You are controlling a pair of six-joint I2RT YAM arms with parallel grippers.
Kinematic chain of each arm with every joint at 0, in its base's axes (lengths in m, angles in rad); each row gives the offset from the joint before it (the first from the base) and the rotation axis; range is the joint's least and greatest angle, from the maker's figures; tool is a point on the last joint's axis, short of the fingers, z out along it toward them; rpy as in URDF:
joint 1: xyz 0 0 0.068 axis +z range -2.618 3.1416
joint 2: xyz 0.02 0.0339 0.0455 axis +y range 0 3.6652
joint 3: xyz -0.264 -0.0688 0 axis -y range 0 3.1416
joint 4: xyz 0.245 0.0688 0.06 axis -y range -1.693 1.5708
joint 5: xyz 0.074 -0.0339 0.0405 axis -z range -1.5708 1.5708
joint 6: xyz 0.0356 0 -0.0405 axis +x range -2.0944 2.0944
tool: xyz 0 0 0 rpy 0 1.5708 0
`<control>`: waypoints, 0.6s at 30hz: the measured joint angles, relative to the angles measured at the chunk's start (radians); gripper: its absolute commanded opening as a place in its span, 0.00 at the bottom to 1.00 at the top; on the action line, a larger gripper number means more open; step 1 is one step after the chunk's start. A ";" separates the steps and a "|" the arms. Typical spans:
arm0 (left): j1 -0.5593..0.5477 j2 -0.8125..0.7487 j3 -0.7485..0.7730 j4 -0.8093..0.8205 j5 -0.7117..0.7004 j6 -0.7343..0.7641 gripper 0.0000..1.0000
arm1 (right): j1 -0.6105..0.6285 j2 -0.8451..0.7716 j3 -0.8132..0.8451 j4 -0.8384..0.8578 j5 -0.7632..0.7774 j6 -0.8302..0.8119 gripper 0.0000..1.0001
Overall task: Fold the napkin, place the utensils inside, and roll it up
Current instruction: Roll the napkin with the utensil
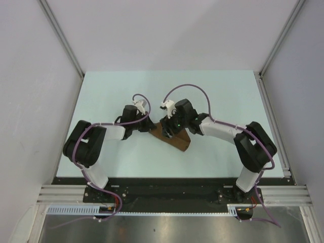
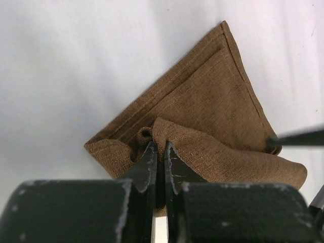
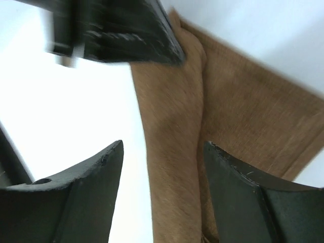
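The pale table [image 1: 228, 91] fills the top view, and the two arms reach in from its near edge. The left arm [image 1: 88, 142] comes from about 8 o'clock and the right arm [image 1: 253, 144] from about 4 o'clock, so that their wrists meet near the middle.

The napkin [image 1: 180, 143] lies there, slightly toward 6 o'clock of the table's centre. It is a brown cloth folded into a flat triangle. In the left wrist view its point aims at 1 o'clock, and a loose, rumpled upper layer is bunched along the near side.

The left gripper [image 2: 158, 147] is at the napkin's 9 o'clock end. Its jaws are drawn almost together on a raised pleat of that upper layer, pinching the cloth between the tips.

The right gripper [image 3: 163, 147] hangs over the napkin's middle with its jaws standing wide. They straddle a soft ridge of cloth that runs between them from 6 toward 12 o'clock. Whether either tip touches the fabric cannot be told.
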 measured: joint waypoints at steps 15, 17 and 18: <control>0.000 0.057 0.105 -0.125 0.025 0.003 0.05 | 0.235 -0.060 -0.130 0.150 0.447 -0.196 0.61; 0.000 0.063 0.114 -0.134 0.027 0.002 0.05 | 0.237 -0.036 -0.131 0.154 0.458 -0.211 0.60; 0.000 0.064 0.116 -0.137 0.027 0.002 0.04 | 0.238 -0.028 -0.134 0.154 0.459 -0.215 0.59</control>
